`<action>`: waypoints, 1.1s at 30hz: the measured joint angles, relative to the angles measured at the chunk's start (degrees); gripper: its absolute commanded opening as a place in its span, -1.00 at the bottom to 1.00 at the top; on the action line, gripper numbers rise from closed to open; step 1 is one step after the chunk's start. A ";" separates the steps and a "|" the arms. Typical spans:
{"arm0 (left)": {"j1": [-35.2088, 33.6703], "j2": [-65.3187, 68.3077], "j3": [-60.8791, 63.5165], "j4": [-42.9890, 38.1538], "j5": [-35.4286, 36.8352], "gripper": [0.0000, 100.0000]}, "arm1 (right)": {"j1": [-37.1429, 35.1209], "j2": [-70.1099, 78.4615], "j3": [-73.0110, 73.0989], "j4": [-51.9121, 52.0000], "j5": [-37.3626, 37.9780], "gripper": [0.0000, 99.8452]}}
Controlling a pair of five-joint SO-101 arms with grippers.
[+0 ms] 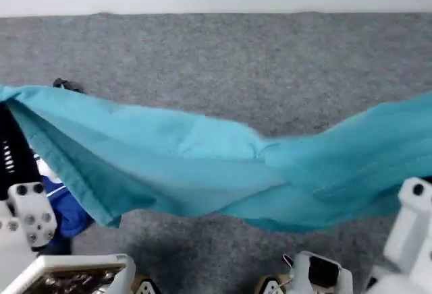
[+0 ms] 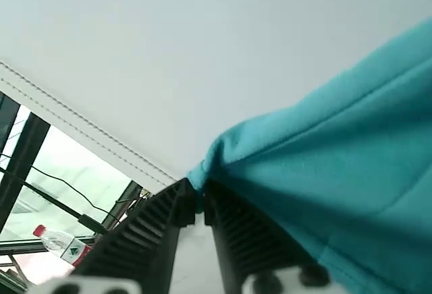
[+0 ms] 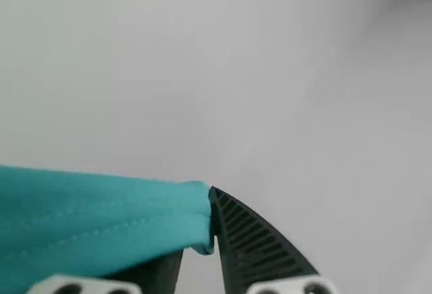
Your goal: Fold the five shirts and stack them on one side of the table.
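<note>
Left gripper and right gripper are clamping the teal shirt, spanning it nine to three o'clock; I am judging spreading underway, needing a level lowering next.

high: overhead, looking down on table | wrists: close behind jaws, aimed off-table | shared: teal shirt

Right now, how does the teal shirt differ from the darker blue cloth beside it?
The teal shirt is stretched wide, pinched by the left hand and the right hand; the blue cloth lies bunched, held by neither. The teal shirt is paler; the blue cloth is deeper and partly hidden by it. Both are soft fabric.
</note>
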 measured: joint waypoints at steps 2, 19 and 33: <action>0.09 -0.09 2.29 0.00 0.00 -0.99 | 0.00 0.09 0.53 1.76 0.09 -0.98; 0.79 0.88 64.97 -34.90 0.00 -0.99 | -11.96 34.99 6.59 16.79 0.18 -0.98; 5.01 19.69 76.66 -63.56 -4.22 -0.99 | -13.98 60.48 9.76 -2.29 -4.84 -0.98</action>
